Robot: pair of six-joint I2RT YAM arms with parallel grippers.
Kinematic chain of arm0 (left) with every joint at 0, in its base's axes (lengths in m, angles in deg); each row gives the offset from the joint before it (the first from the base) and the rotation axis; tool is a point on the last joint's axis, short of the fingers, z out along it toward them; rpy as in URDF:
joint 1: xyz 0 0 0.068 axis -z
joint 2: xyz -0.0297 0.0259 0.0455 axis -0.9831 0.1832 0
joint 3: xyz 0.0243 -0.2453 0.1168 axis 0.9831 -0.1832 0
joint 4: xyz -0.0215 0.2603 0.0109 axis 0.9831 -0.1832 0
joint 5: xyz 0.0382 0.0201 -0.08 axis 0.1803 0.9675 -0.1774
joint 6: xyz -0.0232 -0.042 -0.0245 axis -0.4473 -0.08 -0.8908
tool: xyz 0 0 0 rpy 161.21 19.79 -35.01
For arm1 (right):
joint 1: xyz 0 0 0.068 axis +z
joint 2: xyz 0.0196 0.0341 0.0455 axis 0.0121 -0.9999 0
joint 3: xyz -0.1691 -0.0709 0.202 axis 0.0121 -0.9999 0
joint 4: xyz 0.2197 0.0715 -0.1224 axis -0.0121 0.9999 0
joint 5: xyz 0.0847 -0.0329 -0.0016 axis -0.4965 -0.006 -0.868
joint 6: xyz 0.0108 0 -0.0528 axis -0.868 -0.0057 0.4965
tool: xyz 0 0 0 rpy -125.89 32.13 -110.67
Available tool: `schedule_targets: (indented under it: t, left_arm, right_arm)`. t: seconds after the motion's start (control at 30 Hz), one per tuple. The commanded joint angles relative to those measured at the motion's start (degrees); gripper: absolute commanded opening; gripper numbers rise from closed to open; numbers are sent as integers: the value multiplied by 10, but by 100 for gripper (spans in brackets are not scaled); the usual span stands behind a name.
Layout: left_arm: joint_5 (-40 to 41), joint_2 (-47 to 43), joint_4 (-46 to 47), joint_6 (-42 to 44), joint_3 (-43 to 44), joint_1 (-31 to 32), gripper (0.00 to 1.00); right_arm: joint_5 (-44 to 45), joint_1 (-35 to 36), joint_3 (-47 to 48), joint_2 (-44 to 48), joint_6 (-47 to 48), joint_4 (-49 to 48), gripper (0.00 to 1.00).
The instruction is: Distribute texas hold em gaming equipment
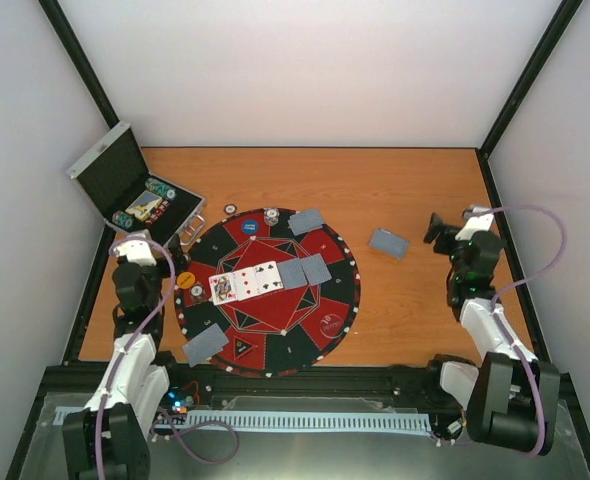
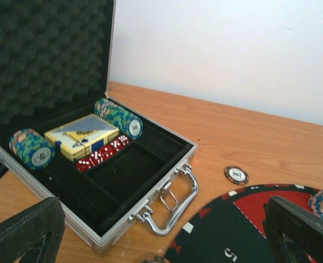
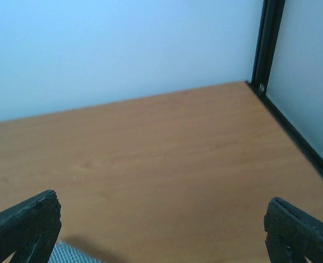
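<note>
Lying just left of right end effector (image 1: 438, 232), face-down card (image 1: 388, 242); jaws spread wide, empty.

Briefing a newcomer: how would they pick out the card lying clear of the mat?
Start at the round red-and-black mat mid-table. On the wooden tabletop to its right lies one grey-backed card, face down. Unlike the others, it doesn't touch the mat.

Left fingers (image 2: 24, 230) and right fingers (image 3: 24, 224) (both pairs) wide apart
</note>
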Motion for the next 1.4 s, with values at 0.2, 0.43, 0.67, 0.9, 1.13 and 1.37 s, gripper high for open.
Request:
schedule_targets:
  t: [0.2,0.43,0.67,0.9,1.13,1.37]
  left_arm:
    - [117,93,369,77,-101,-5,100]
    - [135,192,443,77,-85,-6,100]
    - [53,337,507,72,-19,-6,100]
    - [-7,447,540,101,25,-6,100]
    - [-11,448,532,102,29,-7,100]
    - [-11,448,533,102,29,-6,100]
  right_arm:
    - [73,54,-161,-109,24,-374,100]
    - [58,73,-161,-218,55,-479,100]
    - [60,95,-114,-285,80,-467,100]
    - [61,99,-109,-282,86,-448,100]
    - [57,101,-102,-280,90,-428,100]
    - [59,102,-99,-281,92,-424,100]
